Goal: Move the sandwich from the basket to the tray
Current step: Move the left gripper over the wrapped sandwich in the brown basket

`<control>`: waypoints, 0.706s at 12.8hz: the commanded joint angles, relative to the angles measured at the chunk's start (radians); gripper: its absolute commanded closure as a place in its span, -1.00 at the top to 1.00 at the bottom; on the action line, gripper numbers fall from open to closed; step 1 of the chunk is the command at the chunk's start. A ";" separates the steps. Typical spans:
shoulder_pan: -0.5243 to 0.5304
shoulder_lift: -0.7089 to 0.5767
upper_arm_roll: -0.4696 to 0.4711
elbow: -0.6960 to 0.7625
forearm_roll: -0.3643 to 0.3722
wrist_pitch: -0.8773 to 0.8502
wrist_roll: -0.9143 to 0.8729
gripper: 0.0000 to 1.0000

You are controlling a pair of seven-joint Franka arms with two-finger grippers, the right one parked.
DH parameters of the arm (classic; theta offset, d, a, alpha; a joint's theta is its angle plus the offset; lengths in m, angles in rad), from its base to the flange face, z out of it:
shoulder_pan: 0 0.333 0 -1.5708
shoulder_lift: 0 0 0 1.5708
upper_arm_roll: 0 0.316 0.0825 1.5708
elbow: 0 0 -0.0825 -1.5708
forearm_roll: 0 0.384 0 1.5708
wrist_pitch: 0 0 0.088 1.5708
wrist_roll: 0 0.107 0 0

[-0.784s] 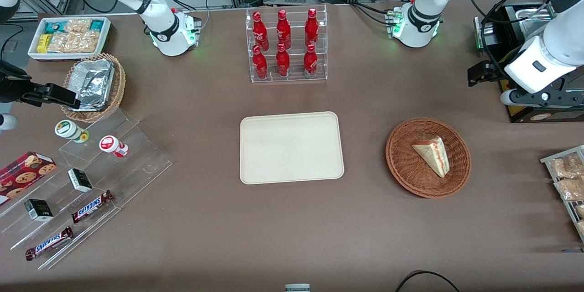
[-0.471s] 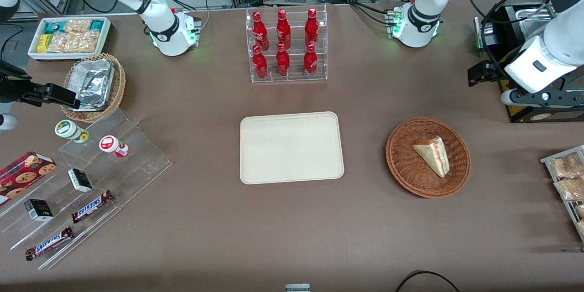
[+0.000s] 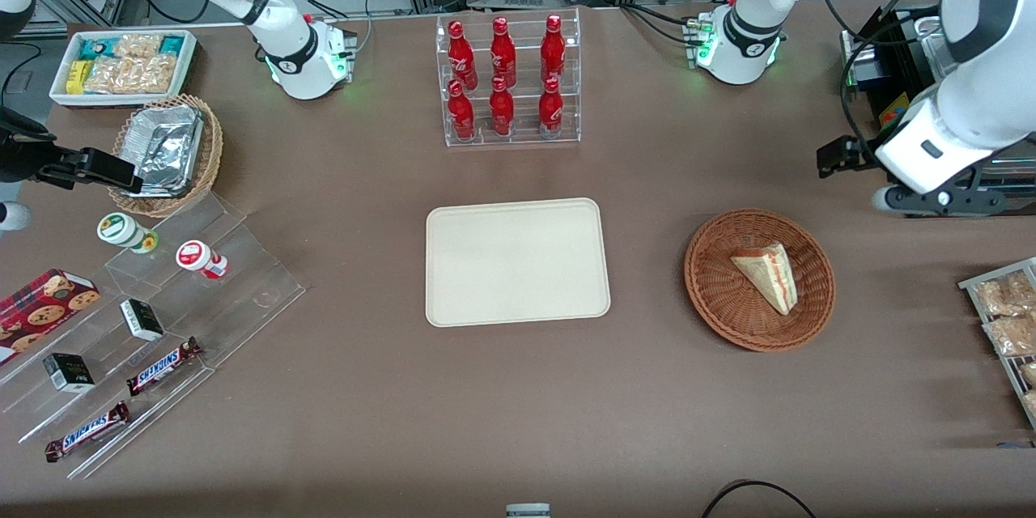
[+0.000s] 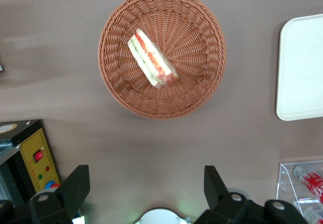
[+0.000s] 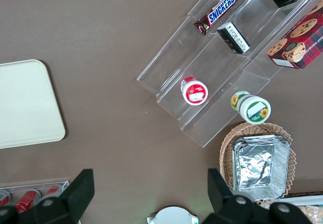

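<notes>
The sandwich [image 3: 767, 275] [image 4: 151, 58], a pale wedge with red and green filling along its edge, lies in the round reddish-brown basket [image 3: 716, 291] [image 4: 202, 77]. The cream tray [image 3: 516, 261] [image 4: 303, 67] lies bare beside the basket, toward the parked arm's end of the table. My gripper [image 3: 846, 155] [image 4: 145, 171] hangs high over the table, farther from the front camera than the basket and toward the working arm's end. It is open, with only bare table between the fingers.
A clear rack of red bottles [image 3: 508, 81] stands farther from the front camera than the tray. A black box with a yellow panel [image 4: 30, 158] sits close to the gripper. Bagged snacks [image 3: 1008, 316] lie at the working arm's table end. Acrylic steps with candy bars [image 3: 162, 364] are at the parked arm's end.
The working arm has swung; the gripper has shifted a little toward the basket and the front camera. Sandwich, basket and tray have not moved.
</notes>
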 commanded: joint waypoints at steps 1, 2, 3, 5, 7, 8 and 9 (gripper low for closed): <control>0.001 -0.010 0.008 -0.105 0.007 0.124 0.012 1.00; 0.012 -0.008 0.008 -0.143 0.007 0.169 0.012 1.00; 0.023 -0.005 0.008 -0.181 0.004 0.218 0.007 1.00; 0.024 0.012 0.008 -0.260 0.002 0.322 -0.001 1.00; 0.024 0.036 0.008 -0.324 0.004 0.427 -0.004 1.00; 0.026 0.041 0.008 -0.350 0.004 0.468 -0.004 1.00; 0.027 0.044 0.010 -0.369 0.004 0.493 -0.005 1.00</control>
